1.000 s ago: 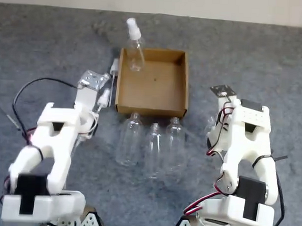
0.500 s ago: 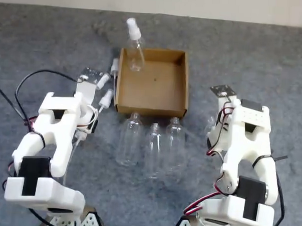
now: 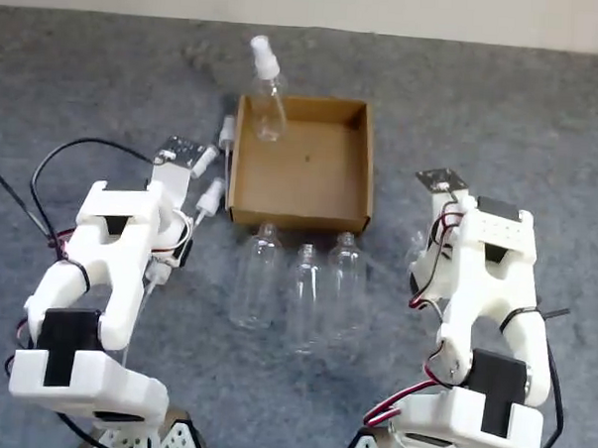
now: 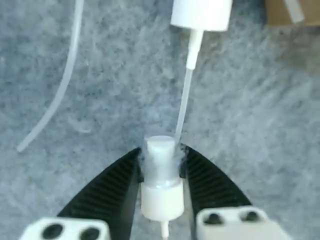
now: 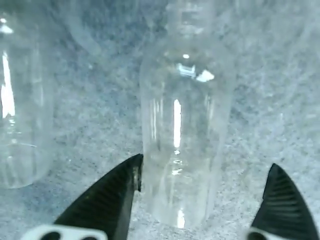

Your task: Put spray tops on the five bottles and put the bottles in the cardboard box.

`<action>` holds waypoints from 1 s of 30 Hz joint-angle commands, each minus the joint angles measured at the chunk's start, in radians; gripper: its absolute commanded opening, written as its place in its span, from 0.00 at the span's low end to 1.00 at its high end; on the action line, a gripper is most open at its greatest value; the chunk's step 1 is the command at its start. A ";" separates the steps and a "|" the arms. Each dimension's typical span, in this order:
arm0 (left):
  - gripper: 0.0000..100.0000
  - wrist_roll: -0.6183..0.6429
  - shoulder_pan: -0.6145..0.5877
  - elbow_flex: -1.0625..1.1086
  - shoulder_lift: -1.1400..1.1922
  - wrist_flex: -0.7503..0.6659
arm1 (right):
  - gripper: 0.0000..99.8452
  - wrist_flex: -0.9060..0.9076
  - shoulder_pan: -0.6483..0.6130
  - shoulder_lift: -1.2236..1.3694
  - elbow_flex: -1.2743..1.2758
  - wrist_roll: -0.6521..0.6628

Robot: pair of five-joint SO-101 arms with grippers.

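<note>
The left gripper (image 4: 160, 156) has shifted slightly and now pinches a spray top (image 4: 161, 196). The right gripper (image 5: 206, 167) stays spread around a bottle (image 5: 182, 125). Capping can likely follow.

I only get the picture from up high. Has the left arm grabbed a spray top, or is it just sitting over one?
Observer: It has one. In its wrist view the left gripper is shut on a spray top, clamped at the clear cap.
Operator: And the right one, is it open?
Observer: Yes. The right gripper is open, with a clear bottle sitting between its two sides.
</note>
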 commanded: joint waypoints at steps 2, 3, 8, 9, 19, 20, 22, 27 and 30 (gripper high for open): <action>0.00 0.009 -0.010 -0.051 -0.025 0.025 | 0.32 0.002 0.012 -0.050 -0.053 0.009; 0.01 0.009 -0.010 -0.061 -0.050 0.049 | 0.32 0.002 0.012 -0.050 -0.053 0.009; 0.00 0.011 -0.008 -0.079 -0.288 0.206 | 0.32 0.002 0.004 -0.053 -0.064 0.003; 0.00 0.012 -0.008 -0.076 -0.346 0.232 | 0.32 0.010 0.001 -0.051 -0.082 0.000; 0.00 0.051 -0.008 0.147 -0.653 0.216 | 0.19 0.008 -0.131 -0.022 -0.242 -0.112; 0.00 0.051 -0.008 0.174 -0.654 0.186 | 0.19 0.012 -0.133 -0.001 -0.243 -0.112; 0.00 0.049 -0.008 0.213 -0.654 0.147 | 0.19 0.013 -0.130 0.058 -0.243 -0.110; 0.00 0.049 -0.008 0.225 -0.654 0.133 | 0.19 0.013 -0.136 0.191 -0.243 -0.077; 0.00 0.049 -0.007 0.229 -0.654 0.133 | 0.19 0.004 -0.130 0.217 -0.243 -0.077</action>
